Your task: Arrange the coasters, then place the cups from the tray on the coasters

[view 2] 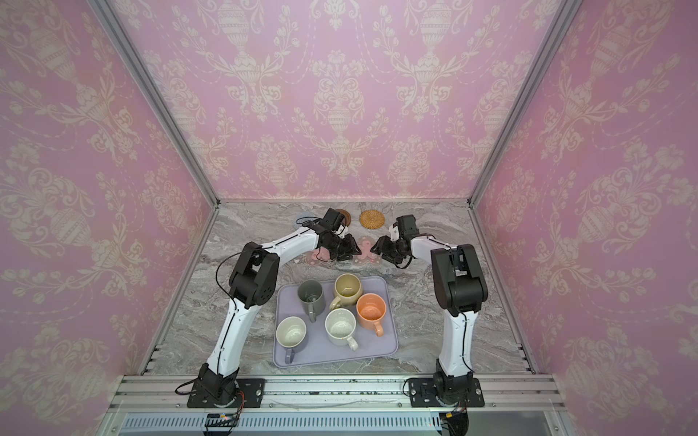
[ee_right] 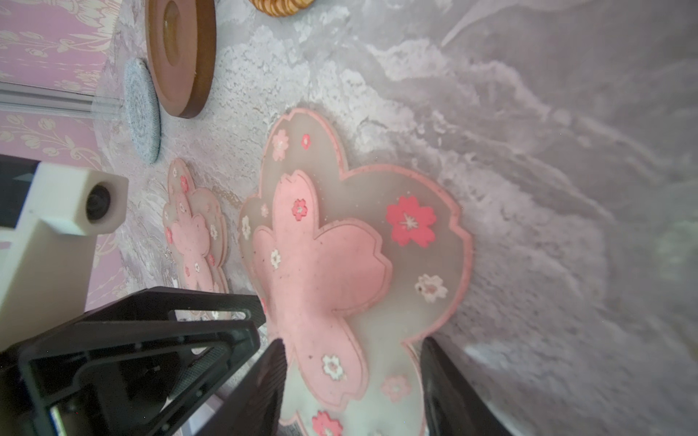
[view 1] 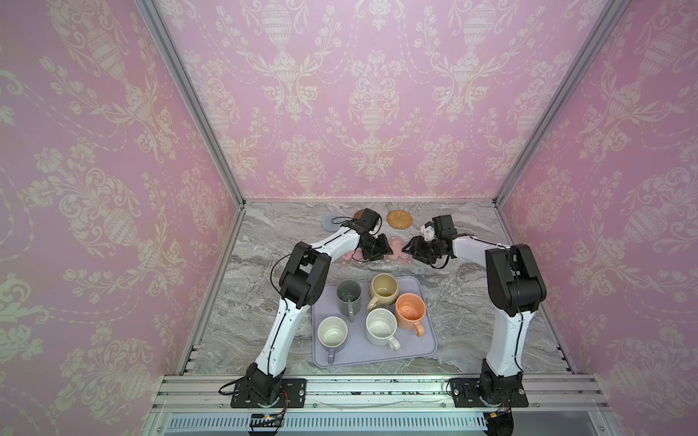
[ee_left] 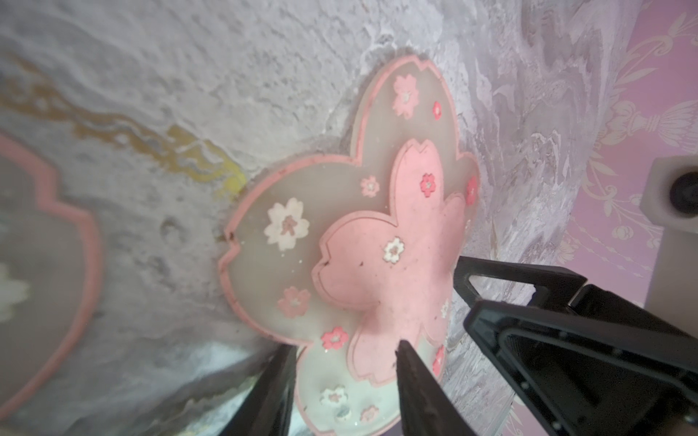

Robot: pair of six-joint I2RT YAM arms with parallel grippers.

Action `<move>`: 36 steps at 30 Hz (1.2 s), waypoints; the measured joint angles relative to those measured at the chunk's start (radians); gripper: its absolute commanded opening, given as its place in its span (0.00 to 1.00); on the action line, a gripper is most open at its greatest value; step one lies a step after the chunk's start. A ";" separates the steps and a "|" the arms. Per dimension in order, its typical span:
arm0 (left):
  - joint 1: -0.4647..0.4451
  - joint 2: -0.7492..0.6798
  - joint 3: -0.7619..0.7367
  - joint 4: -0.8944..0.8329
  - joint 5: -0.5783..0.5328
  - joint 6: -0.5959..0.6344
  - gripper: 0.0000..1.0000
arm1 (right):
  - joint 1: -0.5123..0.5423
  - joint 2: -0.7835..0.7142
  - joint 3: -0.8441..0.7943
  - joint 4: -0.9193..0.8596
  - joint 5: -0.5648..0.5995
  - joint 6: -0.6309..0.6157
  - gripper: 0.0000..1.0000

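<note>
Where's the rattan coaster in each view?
In a top view: rattan coaster far back, centre.
In a top view: the coaster, same spot.
Left wrist: not in it.
Right wrist: cropped at the frame edge.
Landmark: dark brown disc coaster beside it, except left wrist.

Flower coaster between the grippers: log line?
step: arranging | left gripper, right gripper: astride same flower coaster, grip unclear | five cups on tray

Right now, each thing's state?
Left gripper: open.
Right gripper: open.
Pink flower coaster: straddled.
Second flower coaster: bare.
Brown disc coaster: bare.
Tan rattan coaster: bare.
Blue crocheted coaster: bare.
Grey mug: upright on tray.
Beige mug: upright.
Orange mug: upright.
Speckled white mug: upright.
Lavender mug: upright.
</note>
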 measured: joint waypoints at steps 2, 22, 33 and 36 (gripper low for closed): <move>0.000 0.000 0.000 0.000 0.000 0.000 0.47 | -0.006 0.000 0.000 -0.003 0.000 -0.004 0.58; 0.001 -0.019 -0.042 0.057 -0.028 -0.013 0.47 | -0.027 0.016 0.012 0.005 -0.037 -0.023 0.59; 0.001 -0.017 -0.032 0.059 -0.057 -0.028 0.48 | -0.029 0.049 0.056 0.008 -0.050 -0.022 0.59; 0.001 -0.017 -0.032 0.059 -0.060 -0.028 0.48 | -0.029 0.050 0.056 0.010 -0.053 -0.018 0.59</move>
